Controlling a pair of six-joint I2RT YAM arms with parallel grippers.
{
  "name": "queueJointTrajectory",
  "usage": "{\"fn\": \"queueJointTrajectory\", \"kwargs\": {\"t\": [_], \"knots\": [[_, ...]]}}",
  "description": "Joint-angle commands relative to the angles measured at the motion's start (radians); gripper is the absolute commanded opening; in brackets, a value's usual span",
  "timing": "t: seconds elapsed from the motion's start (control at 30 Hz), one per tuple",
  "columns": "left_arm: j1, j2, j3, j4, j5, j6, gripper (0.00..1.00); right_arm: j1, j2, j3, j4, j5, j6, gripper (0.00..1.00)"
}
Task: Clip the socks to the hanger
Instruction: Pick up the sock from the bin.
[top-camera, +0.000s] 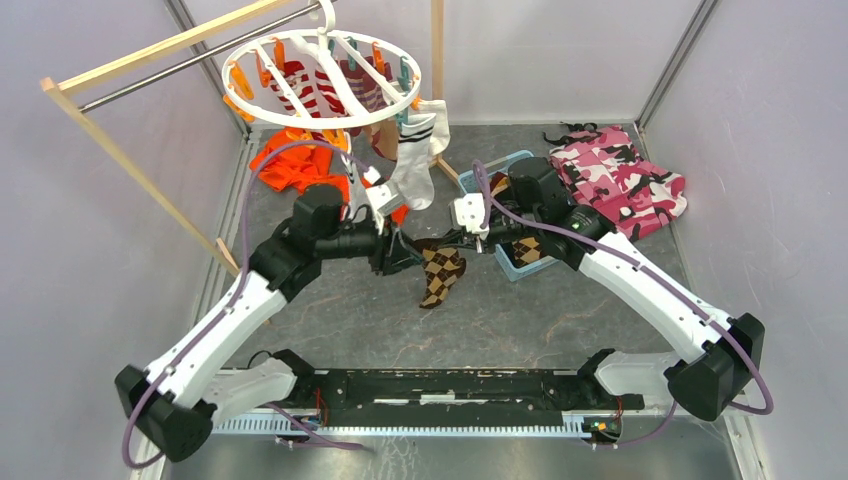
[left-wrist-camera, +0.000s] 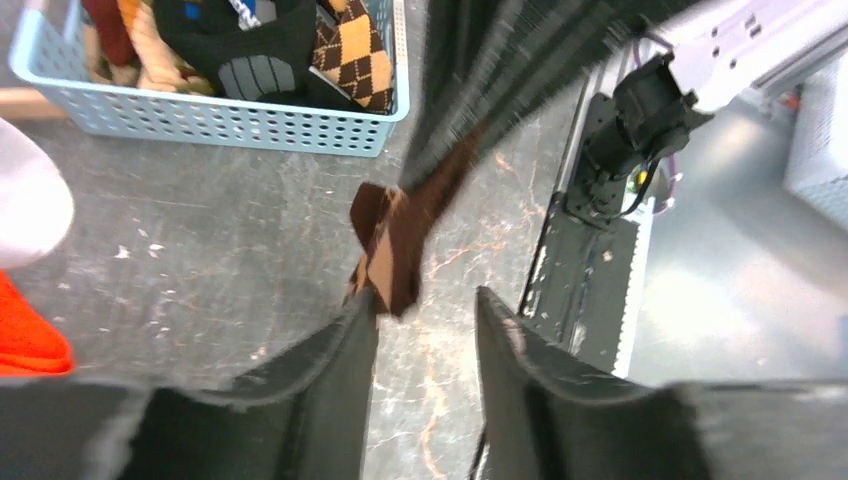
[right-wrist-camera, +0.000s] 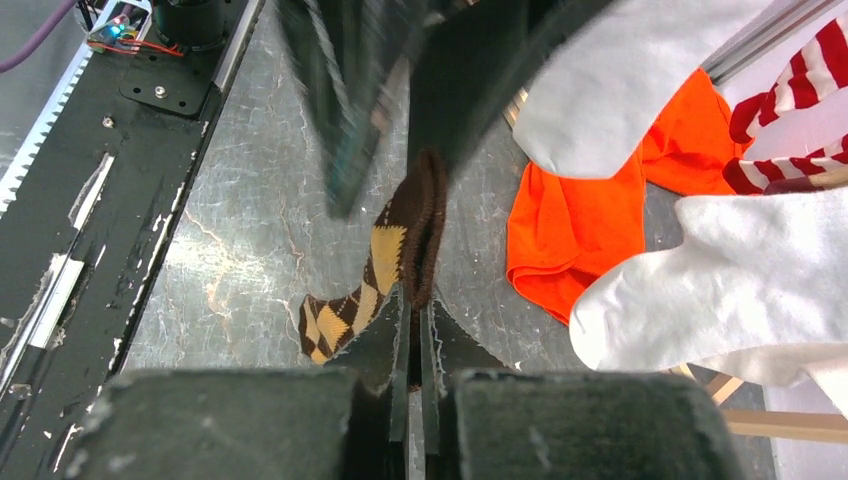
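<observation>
At 10 o'clock in the top view stands the wooden rack (top-camera: 130, 165); the white round hanger (top-camera: 395, 108) hangs from its bar at 11 o'clock; red-and-white socks (top-camera: 300, 85) hang inside the ring; a white sock with black stripes (top-camera: 418, 150) hangs from the ring's edge at 4 o'clock; the orange garment (top-camera: 295, 165) lies on the floor under the ring; in the middle, the left gripper (left-wrist-camera: 425, 310) has its fingers a little way apart, with floor showing between them, and it holds nothing; the brown argyle sock (top-camera: 440, 272) dangles just past it, at its 4 o'clock; the right gripper (right-wrist-camera: 415, 330) is pinched tight on that sock's top edge; the blue basket (top-camera: 512, 266) with more socks sits at 3 o'clock from the sock; the pink camouflage cloth (top-camera: 620, 185) lies at 2 o'clock
</observation>
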Motion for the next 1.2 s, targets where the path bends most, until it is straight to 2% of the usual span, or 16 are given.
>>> {"fn": "queueJointTrajectory", "kwargs": {"t": [0.0,0.1,0.2,0.4,0.5,0.63,0.83,1.03,1.17], "knots": [[0.011,-0.158,-0.059,0.016,-0.02,0.1,0.54,-0.029,-0.005,0.011,0.012,-0.078,0.029,0.0],[0.018,-0.241,-0.086,0.019,-0.082,0.093,0.68,-0.044,-0.004,0.001,0.025,-0.098,0.038,0.0],[0.028,-0.271,-0.058,-0.015,-0.137,0.092,0.74,-0.051,-0.003,-0.003,0.036,-0.106,0.044,0.0],[0.036,-0.267,0.077,-0.194,-0.233,0.156,0.9,-0.054,-0.002,-0.005,0.056,-0.1,0.058,0.0],[0.037,-0.3,0.081,-0.23,-0.318,0.192,0.97,-0.054,0.0,-0.004,0.068,-0.092,0.06,0.0],[0.037,-0.377,0.024,-0.164,-0.431,0.214,1.0,-0.055,-0.002,-0.003,0.081,-0.089,0.063,0.0],[0.037,-0.475,-0.096,-0.036,-0.514,0.146,1.0,-0.055,-0.005,-0.009,0.056,-0.086,0.027,0.0],[0.037,-0.599,-0.191,0.01,-0.616,0.048,1.0,-0.054,-0.012,-0.03,0.061,-0.061,-0.014,0.0],[0.036,-0.682,-0.247,0.017,-0.697,0.016,1.0,-0.055,-0.012,-0.052,0.109,-0.042,0.032,0.0]]}}
